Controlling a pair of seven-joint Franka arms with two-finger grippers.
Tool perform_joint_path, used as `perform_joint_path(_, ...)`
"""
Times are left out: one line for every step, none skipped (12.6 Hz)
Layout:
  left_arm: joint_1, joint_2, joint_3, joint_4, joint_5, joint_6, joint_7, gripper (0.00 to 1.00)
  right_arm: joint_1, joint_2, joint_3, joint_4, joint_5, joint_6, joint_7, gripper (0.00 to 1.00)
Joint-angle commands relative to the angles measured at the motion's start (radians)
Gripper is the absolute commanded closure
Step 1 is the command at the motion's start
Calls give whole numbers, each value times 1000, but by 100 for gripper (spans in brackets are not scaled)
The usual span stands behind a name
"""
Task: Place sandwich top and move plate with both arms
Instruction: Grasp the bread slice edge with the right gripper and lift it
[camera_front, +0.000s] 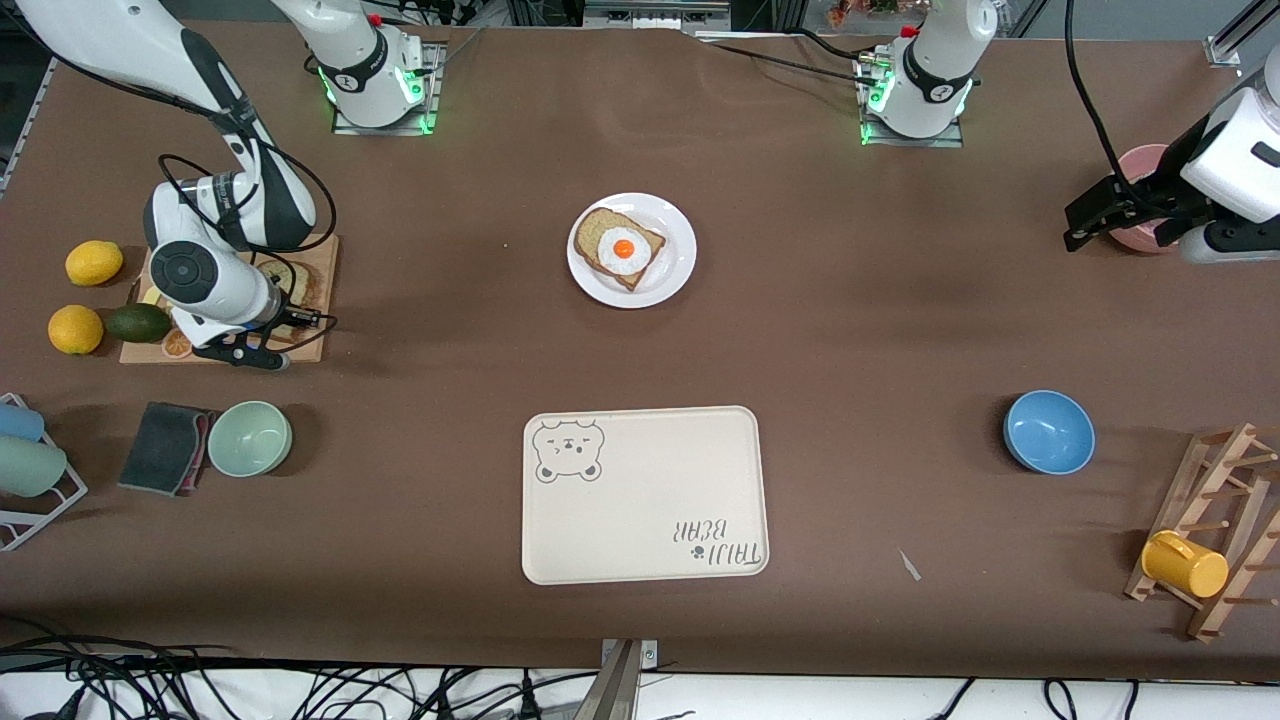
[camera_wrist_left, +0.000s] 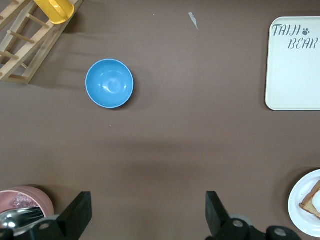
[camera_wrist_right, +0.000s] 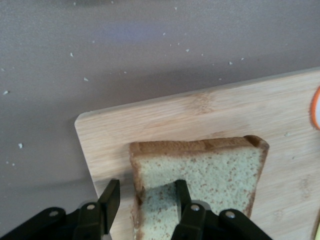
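Observation:
The sandwich top (camera_wrist_right: 215, 170), a plain tan speckled slice, lies flat on a wooden cutting board (camera_wrist_right: 200, 110) at the right arm's end of the table; it is mostly hidden under the arm in the front view (camera_front: 300, 287). My right gripper (camera_wrist_right: 146, 187) is open, low over the slice, its fingers straddling one crust edge; it also shows in the front view (camera_front: 258, 355). The white plate (camera_front: 675, 275) holds a bread slice with a fried egg (camera_front: 620, 247). My left gripper (camera_front: 1085, 225) is open and empty in the air beside a pink cup (camera_front: 1140, 165); its wrist view shows it open too (camera_wrist_left: 147, 200).
Two lemons (camera_front: 93, 262), an avocado (camera_front: 138, 322), a green bowl (camera_front: 250, 437) and a grey cloth (camera_front: 165, 447) surround the board. The bear-print tray (camera_front: 645, 495) lies nearer the camera than the plate. A blue bowl (camera_front: 1048, 431) and a wooden rack with a yellow mug (camera_front: 1185, 563) stand at the left arm's end.

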Motion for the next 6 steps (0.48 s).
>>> perform_joint_path(-1,10,0,31,-25,-23,-5,0,-4,-3,6,-6,-15,-15,17,64)
perform_joint_path(1,10,0,31,-25,-23,-4,0,-4,-1,6,-6,-15,-17,15,73)
perform_joint_path(1,10,0,31,-25,-23,-4,0,1,-3,7,-6,-15,-24,12,86)
perform_joint_path(-1,10,0,31,-25,-23,-5,0,6,-3,7,-5,-15,-40,14,99)
perform_joint_path(-1,10,0,31,-25,-23,-4,0,7,-3,7,-4,-15,-41,17,100)
perform_joint_path(1,10,0,31,-25,-23,-4,0,7,-4,7,-4,-15,-41,17,100)
